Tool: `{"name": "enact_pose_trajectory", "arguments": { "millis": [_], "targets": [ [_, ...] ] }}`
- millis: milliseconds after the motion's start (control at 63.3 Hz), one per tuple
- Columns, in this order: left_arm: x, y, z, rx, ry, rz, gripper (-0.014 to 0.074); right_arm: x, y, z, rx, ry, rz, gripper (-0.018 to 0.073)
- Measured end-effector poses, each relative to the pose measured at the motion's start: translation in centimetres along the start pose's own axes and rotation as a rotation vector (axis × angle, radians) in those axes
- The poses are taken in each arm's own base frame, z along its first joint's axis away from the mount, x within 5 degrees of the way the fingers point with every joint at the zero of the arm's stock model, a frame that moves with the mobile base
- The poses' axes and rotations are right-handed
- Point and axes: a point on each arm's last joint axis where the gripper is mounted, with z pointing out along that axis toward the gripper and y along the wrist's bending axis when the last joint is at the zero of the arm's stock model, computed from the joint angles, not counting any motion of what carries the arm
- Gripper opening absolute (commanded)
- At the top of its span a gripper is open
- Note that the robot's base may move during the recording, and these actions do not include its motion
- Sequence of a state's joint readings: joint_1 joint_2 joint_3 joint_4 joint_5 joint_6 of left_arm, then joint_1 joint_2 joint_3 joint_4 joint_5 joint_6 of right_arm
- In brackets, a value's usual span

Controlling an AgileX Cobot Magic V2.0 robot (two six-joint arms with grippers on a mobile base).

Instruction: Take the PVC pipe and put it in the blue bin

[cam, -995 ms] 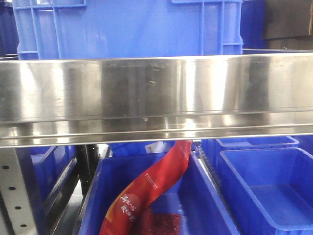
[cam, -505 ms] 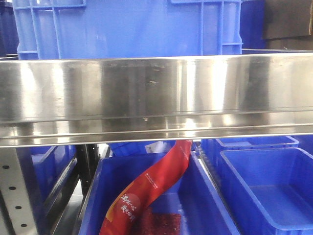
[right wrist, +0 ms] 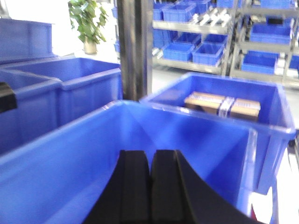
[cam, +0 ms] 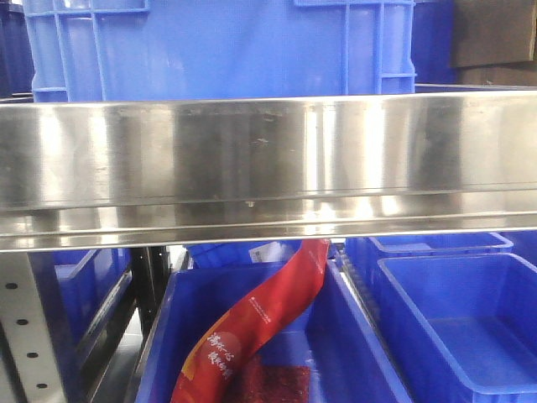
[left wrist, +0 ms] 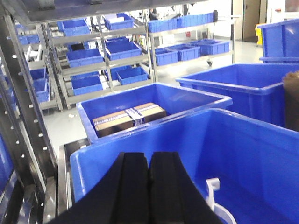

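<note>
PVC pipe [left wrist: 211, 189] shows on my left wrist view as a white curved piece inside the blue bin [left wrist: 196, 140], low against its floor, just right of the left claw [left wrist: 149, 157]. That claw is clenched on nothing. My right claw [right wrist: 151, 154] is likewise clenched and empty, over a blue tub [right wrist: 70, 154].

A brushed steel shelf beam [cam: 268, 159] spans the front view, with a large blue crate [cam: 218, 46] standing on it. Below, a red printed pouch [cam: 260, 323] curves up toward the beam. A taped cardboard box [left wrist: 129, 119] lies in a neighbouring tote [left wrist: 187, 94], and a potted plant [right wrist: 88, 21] stands far behind
</note>
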State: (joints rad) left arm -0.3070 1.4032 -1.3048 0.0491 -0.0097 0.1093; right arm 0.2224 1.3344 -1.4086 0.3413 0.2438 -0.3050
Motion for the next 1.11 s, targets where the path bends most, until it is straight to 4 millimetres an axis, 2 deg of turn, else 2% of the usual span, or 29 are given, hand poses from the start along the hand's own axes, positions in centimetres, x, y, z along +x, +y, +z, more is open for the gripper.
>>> {"name": "enact_pose_trajectory", "arguments": {
  "millis": [300, 490, 821, 1106],
  "targets": [
    [-0.3, -2.1, -2.0, 0.069, 0.006, 0.062, -0.0111, 0.2, -0.1, -5.9, 0.031, -0.079, -0.007, -0.0167],
    [-0.2, -2.1, -4.0, 0.071, 0.004, 0.041, -0.0111, 0.8, -0.4, -9.7, 0.064, -0.119, -0.009, -0.0167],
    [-1.0, -1.5, -9.8, 0.058, -0.065, 0.038, -0.0111, 3.4, -0.4, -15.7, 0.114, -0.175, -0.014, -0.0167],
    [-0.7, -1.1, -15.2, 0.048, -0.086, 0.039, -0.0111, 6.3, 0.0, -18.7, 0.118, -0.192, -0.015, -0.0165]
  ]
}}
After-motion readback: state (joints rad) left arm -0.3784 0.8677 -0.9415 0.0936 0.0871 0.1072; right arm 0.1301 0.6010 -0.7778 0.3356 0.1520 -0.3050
